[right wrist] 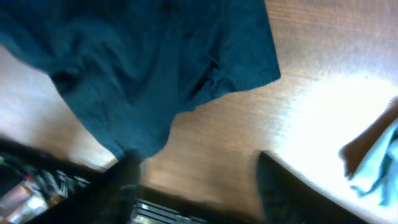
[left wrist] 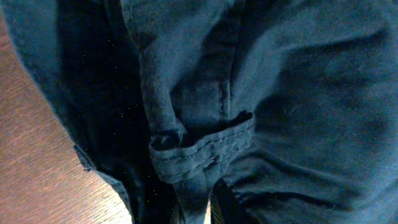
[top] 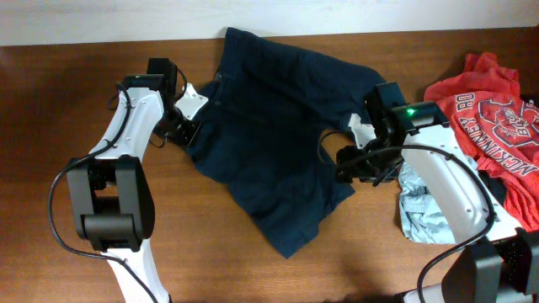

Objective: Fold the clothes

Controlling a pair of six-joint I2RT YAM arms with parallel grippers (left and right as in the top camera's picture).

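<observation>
One pair of dark navy shorts [top: 269, 126], plain, soft and creased, spread across middle of brown wooden table [top: 67, 84]. Waist edge toward 9 o'clock; one wide leg out to 2 o'clock, other down to 6 o'clock, its hem corner lowest. Much wider than either gripper. Lying skewed, not folded, a few ridges across middle.

At 9 o'clock side of shorts, on waist edge: left gripper [top: 187, 133]. Left wrist view: stitched seam, belt loop curled up, fabric bunched into fingers [left wrist: 189, 208] at bottom edge. Fingers narrow, nipping cloth.

At 3 o'clock side, over leg edge: right gripper [top: 347, 164]. Right wrist view, blurred: fingers [right wrist: 127, 180] spread wide, bare wood between them, navy hem just beside one finger, not pinched.

Red shirt [top: 493, 118] with white print heaped at 3 o'clock edge of table, apart from shorts. Pale blue cloth [top: 421, 210] crumpled at 4 o'clock, just beside red shirt, partly under right arm.
</observation>
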